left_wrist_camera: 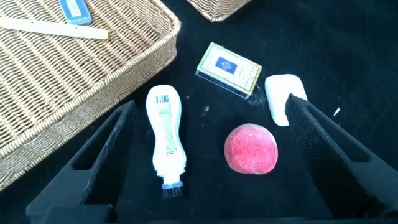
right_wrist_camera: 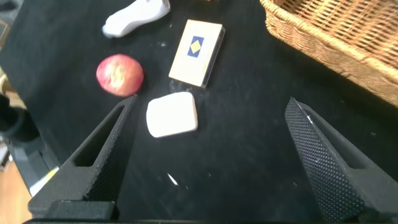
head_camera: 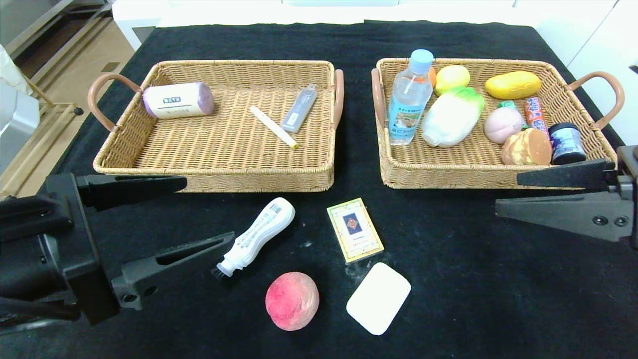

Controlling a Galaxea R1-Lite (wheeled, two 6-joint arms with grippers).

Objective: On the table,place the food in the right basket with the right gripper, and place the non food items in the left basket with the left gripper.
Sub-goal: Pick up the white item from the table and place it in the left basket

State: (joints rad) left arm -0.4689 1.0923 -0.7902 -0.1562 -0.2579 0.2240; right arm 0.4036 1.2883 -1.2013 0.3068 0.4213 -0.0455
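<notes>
On the black table (head_camera: 473,279), in front of the baskets, lie the white brush-tip bottle (head_camera: 256,234), the gold-edged card box (head_camera: 354,229), the white pad (head_camera: 379,297) and the red-pink peach (head_camera: 292,300). My left gripper (head_camera: 209,209) is open and empty, hovering near the front of the left basket (head_camera: 214,172); in the left wrist view (left_wrist_camera: 210,106) the bottle (left_wrist_camera: 166,140) and peach (left_wrist_camera: 250,148) lie between its fingers. My right gripper (head_camera: 507,192) is open and empty, by the front of the right basket (head_camera: 448,178), which holds the water bottle (head_camera: 408,97) and the pink bun (head_camera: 502,124).
The left basket holds a purple-and-white roll (head_camera: 178,99), a pale stick (head_camera: 273,126) and a grey flat case (head_camera: 299,107). The right basket also holds a lemon (head_camera: 452,78), a yellow bread (head_camera: 512,85), a toy cabbage (head_camera: 452,116), a pancake (head_camera: 527,146) and a dark jar (head_camera: 566,143).
</notes>
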